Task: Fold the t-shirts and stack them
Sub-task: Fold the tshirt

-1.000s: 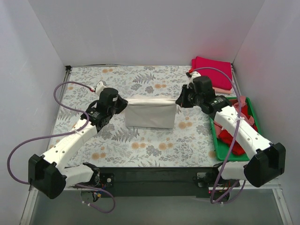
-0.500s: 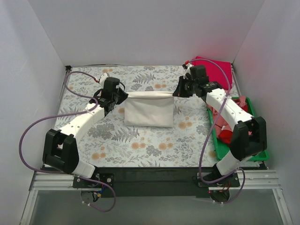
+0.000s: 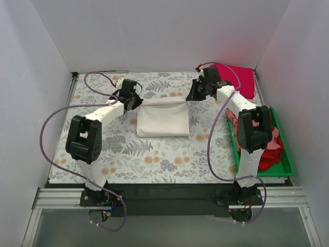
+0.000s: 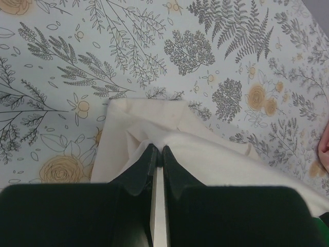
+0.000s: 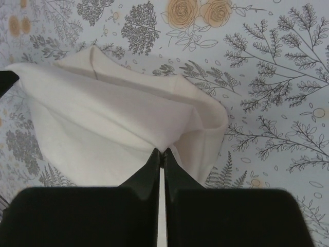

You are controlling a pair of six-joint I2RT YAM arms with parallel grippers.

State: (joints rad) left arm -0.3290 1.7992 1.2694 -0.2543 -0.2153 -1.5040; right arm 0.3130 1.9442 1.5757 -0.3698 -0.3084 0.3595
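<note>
Shirt (image 3: 163, 119), cream, lies mid-desk (image 3: 154, 159), partly folded. Left claw (image 3: 136, 102) and right claw (image 3: 192, 96) each clamped on a far corner, edge taut between them. Both have carried that edge farther back this past second, probably smoothing the fold.

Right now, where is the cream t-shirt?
In the top view, the cream t-shirt lies mid-table on the floral tablecloth, its far corners pinched by the left gripper and right gripper.

The t-shirt (image 3: 163, 119) lies between left gripper (image 3: 138, 100) and right gripper (image 3: 191, 96), left of tray (image 3: 277, 174).
</note>
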